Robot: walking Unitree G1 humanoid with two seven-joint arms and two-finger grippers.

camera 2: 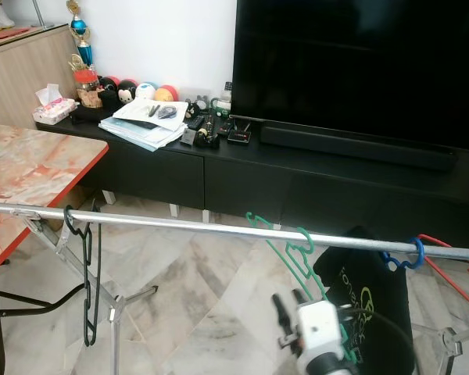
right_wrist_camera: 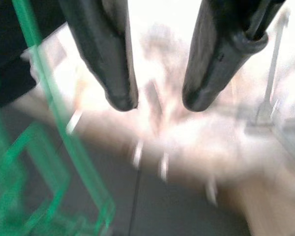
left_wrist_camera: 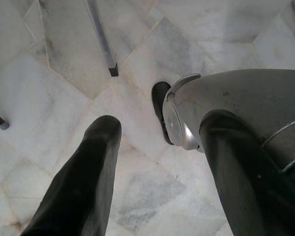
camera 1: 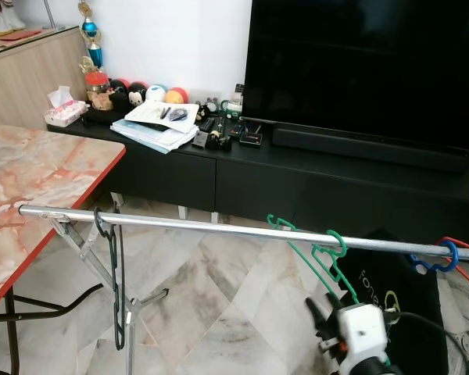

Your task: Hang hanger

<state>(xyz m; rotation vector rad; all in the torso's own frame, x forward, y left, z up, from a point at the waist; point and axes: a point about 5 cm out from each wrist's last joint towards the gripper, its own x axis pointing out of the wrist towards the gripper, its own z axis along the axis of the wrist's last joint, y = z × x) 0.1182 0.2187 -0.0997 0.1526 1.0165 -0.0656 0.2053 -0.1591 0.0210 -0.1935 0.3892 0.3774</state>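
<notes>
1. Presently: green hanger (camera 1: 322,258), hook over the steel rail (camera 1: 187,223), body tilted.
2. Right gripper (right_wrist_camera: 158,104): fingers parted, empty, hanger beside them.
3. Left gripper (left_wrist_camera: 157,162): spread, idle over floor.
4. Advice: withdraw clear without snagging.

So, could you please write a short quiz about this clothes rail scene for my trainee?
1. Which colours are the hangers hooked on the metal rail?
2. True or false: the right gripper is shut on the green hanger.
3. Which hanger hangs nearest the marble-top table? A black, B green, C blue.

Key:
1. Black hanger, green hanger, blue hanger, red hanger.
2. False. Its fingers are apart; the hanger lies beside them.
3. A.
</notes>
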